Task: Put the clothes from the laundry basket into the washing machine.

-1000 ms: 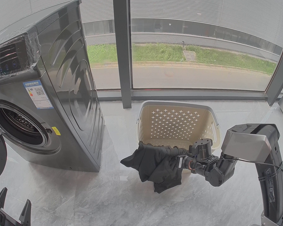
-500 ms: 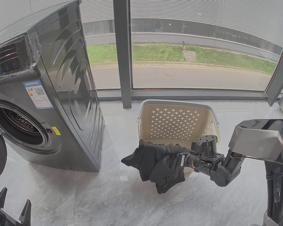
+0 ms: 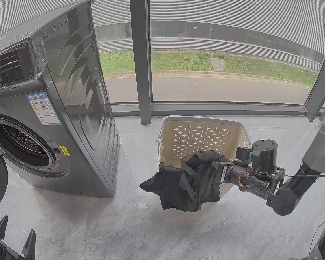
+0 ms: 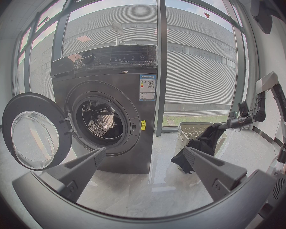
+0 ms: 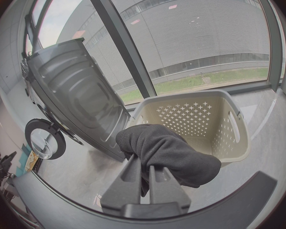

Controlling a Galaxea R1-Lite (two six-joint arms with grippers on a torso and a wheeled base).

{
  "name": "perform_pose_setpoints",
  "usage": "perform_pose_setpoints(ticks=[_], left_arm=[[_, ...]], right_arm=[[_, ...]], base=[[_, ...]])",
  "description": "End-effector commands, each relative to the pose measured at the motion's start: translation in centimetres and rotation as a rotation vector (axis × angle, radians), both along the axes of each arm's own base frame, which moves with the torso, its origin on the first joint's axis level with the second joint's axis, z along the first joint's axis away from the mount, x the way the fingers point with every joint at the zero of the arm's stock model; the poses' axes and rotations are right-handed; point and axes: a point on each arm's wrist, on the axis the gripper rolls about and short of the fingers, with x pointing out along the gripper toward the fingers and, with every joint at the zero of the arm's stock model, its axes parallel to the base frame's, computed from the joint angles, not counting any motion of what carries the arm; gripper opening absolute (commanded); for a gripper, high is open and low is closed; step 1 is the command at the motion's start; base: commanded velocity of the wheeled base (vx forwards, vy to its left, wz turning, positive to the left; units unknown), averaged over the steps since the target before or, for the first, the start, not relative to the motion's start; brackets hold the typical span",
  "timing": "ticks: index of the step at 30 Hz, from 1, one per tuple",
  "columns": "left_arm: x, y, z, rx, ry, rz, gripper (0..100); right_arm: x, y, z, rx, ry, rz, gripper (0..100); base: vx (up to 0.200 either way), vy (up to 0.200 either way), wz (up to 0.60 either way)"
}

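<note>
One black garment (image 3: 186, 186), bunched and pinched fast by the right gripper (image 5: 144, 163); it hangs over the near rim of the cream laundry basket (image 3: 202, 120), with loose folds trailing outside. Left gripper (image 4: 143, 150): jaws spread wide, empty, low before the washing machine (image 3: 76, 91). Step, as judged: lifting out. Next move calls for clearing the rim, then a carry across to the open drum (image 3: 23, 145), well apart. Writing: energy label (image 3: 43, 108) with square code, yellow sticker (image 3: 64, 150); print too small to read

grey marble floor (image 3: 126, 232), tall window (image 3: 227, 44), grass (image 3: 191, 60) outside.
</note>
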Motion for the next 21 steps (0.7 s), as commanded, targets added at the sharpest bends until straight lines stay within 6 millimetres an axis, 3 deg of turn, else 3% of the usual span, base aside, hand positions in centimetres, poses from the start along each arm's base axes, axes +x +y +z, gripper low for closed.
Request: perform_pose_setpoints(ticks=[1,9,14,21], left_arm=[[0.0,0.0,-0.4,0.000,-0.002,0.000,100],[0.0,0.0,-0.4,0.001,-0.002,0.000,100],[0.0,0.0,-0.4,0.000,-0.002,0.000,100],[0.0,0.0,-0.4,0.004,-0.002,-0.001,100]], right_arm=[[-3.6,-0.8,4.5,0.045,-0.106,0.037,0],[-7.2,-2.9,7.8,0.089,-0.199,0.044,0],[-9.1,-3.0,8.5,0.102,-0.211,0.094,0],[-9.8,-2.4,8.2,0.097,-0.198,0.131,0]], base=[[0.000,0.000,0.00],[0.000,0.000,0.00],[0.000,0.000,0.00],[0.000,0.000,0.00]])
